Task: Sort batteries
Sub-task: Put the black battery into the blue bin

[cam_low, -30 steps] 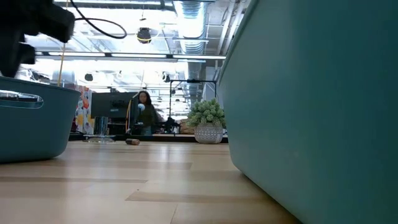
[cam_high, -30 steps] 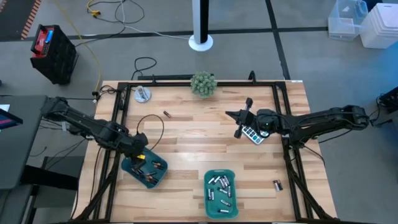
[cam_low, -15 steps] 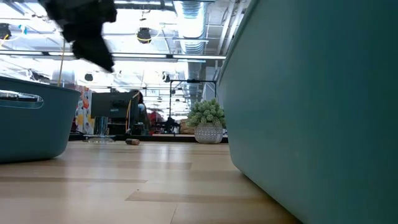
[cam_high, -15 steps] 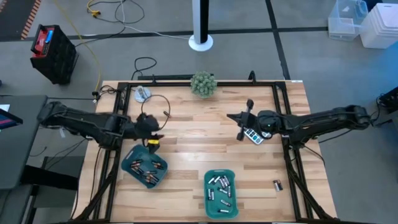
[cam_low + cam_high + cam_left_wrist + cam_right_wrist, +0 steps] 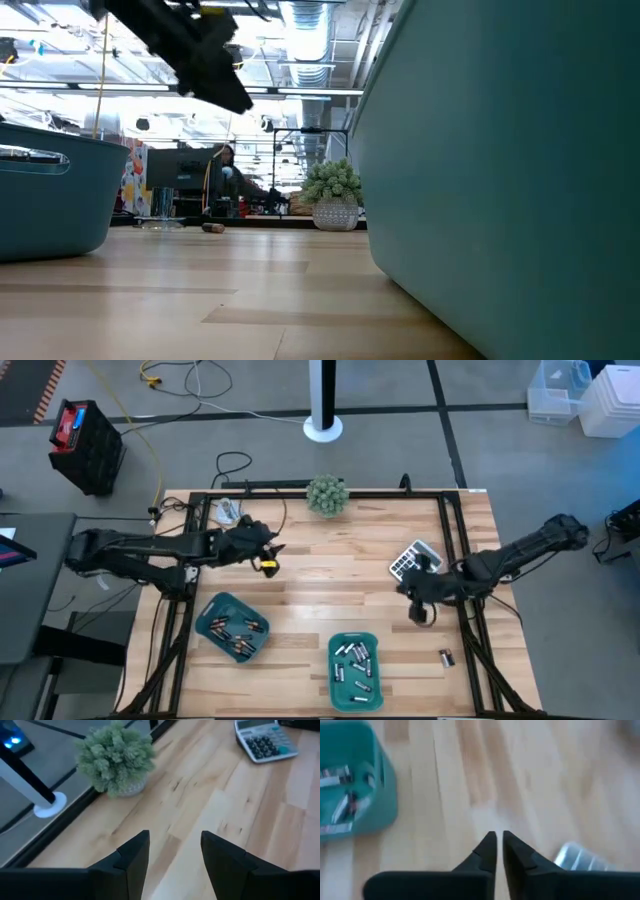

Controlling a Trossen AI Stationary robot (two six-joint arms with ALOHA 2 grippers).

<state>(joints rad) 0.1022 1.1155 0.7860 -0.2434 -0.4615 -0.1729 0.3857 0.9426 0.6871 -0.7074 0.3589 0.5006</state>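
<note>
Most batteries already lie sorted: the dark ones in the left tray (image 5: 232,631) at 7 o'clock of the table (image 5: 330,565), the silvery ones in the middle tray (image 5: 355,670) at 6 o'clock. One loose battery (image 5: 446,656) waits at 4 o'clock. The left gripper (image 5: 268,557), at 10 o'clock, has its fingers apart and empty. The right gripper (image 5: 420,610), at 3 o'clock, shows only a narrow slit and holds nothing. The far battery (image 5: 213,227) in the low view is hard to find from above.
</note>
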